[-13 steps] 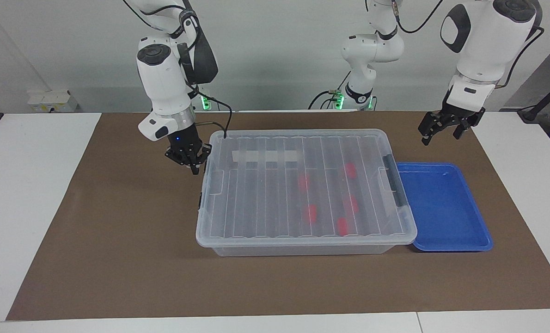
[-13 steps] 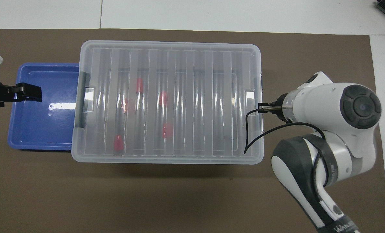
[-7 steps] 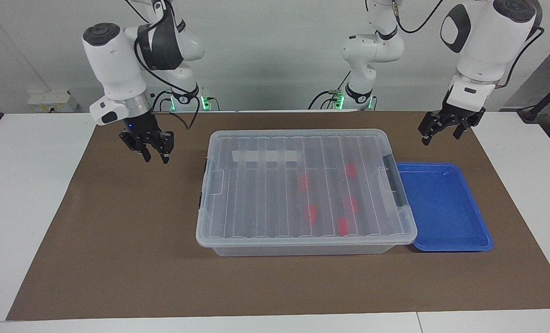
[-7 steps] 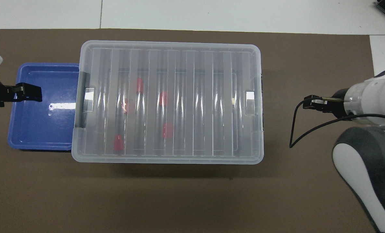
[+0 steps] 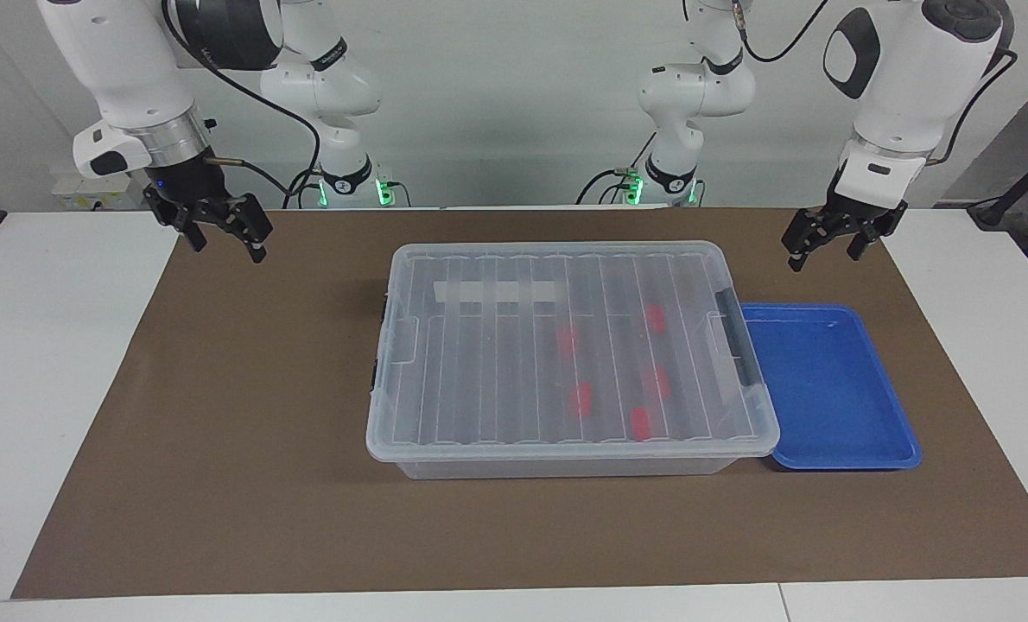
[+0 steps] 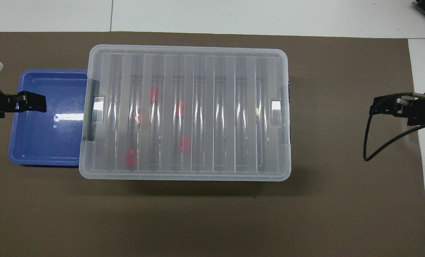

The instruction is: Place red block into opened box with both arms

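Five red blocks (image 5: 644,422) seemingly inside lidded box (image 5: 410,333), well apart from right gripper (image 5: 227,240) and left gripper (image 5: 822,244), both spread open, empty

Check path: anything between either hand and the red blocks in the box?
Yes. The ribbed clear lid sits closed on the box, covering the red blocks. Left hand and right hand hang over the mat, empty.

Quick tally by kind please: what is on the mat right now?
Red blocks, inside the box under its lid: 5
Clear box: 1
Ribbed lid: 1
Blue tray: 1
Total: 8
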Robot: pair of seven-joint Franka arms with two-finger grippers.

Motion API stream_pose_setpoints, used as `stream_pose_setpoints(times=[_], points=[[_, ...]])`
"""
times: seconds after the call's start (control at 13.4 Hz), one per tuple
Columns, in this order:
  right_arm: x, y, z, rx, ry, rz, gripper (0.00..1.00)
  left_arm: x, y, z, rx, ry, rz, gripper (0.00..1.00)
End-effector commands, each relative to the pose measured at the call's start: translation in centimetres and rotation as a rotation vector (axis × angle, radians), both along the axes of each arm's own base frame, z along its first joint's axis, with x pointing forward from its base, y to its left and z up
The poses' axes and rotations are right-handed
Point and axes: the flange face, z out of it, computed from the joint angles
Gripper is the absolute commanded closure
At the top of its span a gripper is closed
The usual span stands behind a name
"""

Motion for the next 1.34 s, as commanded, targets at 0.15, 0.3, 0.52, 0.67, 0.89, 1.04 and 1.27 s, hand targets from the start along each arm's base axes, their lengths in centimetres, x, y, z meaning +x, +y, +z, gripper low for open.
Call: stream_pose_setpoints(times=[0.15,0.3,0.52,0.67,0.89,1.04,1.27], points=[[1.5,-0.1,1.5,-0.024,0.064,0.049,0.0,-0.9,0.3,0.2,-0.015,0.002,0.004,0.0],[0.8,0.3,1.5,-0.024,0.084,0.057,0.0,-0.9,0.2,0.2,-0.015,0.002,0.002,0.0],[-0.7,0.6,1.1,-0.021,0.101,0.068,0.0,-0.9,0.2,0.2,-0.015,0.002,0.002,0.0],[-1.0,0.8,0.7,-0.021,0.109,0.073,0.0,-0.9,0.2,0.2,-0.015,0.002,0.002,0.0],[-1.0,1.1,0.7,-0.023,0.101,0.119,0.0,-0.9,0.3,0.2,-0.015,0.002,0.004,0.0],[-0.9,1.1,0.8,-0.024,0.095,0.168,0.0,-0.9,0.2,0.2,-0.015,0.004,0.001,0.0],[-0.9,1.0,0.6,-0.024,0.1,0.165,0.0,-1.0,0.0,0.1,-0.015,0.005,-0.007,0.0]])
